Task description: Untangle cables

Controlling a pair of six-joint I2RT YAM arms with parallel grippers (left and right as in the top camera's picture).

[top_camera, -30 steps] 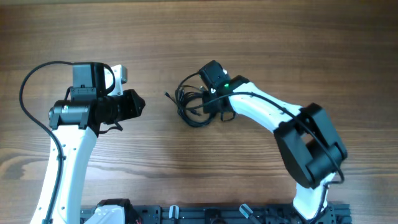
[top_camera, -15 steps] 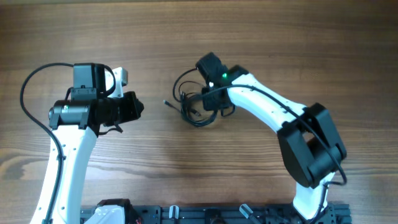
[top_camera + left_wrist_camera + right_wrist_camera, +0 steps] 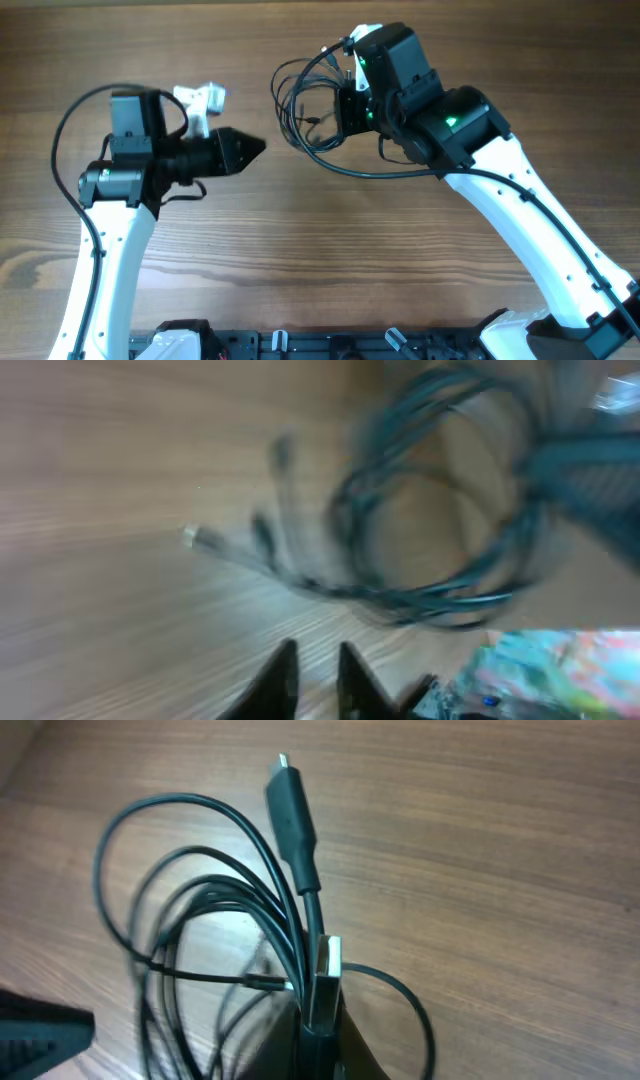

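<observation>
The cables (image 3: 305,118) are a tangle of thin black loops hanging from my right gripper (image 3: 346,106), lifted over the back middle of the table. In the right wrist view my right gripper (image 3: 320,1020) is shut on a black plug body with a silvery end (image 3: 322,970), with several strands beside it. A second, thicker black plug (image 3: 295,820) sticks up beyond. My left gripper (image 3: 255,148) points right, a short way left of the bundle. Its fingertips (image 3: 285,678) stand almost together with nothing between. The cables (image 3: 450,600) show blurred ahead of it.
The table (image 3: 300,260) is bare brown wood. A black rail (image 3: 350,345) runs along the front edge. The white forearm of the right arm (image 3: 540,230) crosses the right side. A blurred colourful part (image 3: 545,670) fills the left wrist view's lower right.
My right gripper has closed on the cables and risen with them, so the bundle is now hanging off the table. My left gripper has reached to the right, toward the bundle.
</observation>
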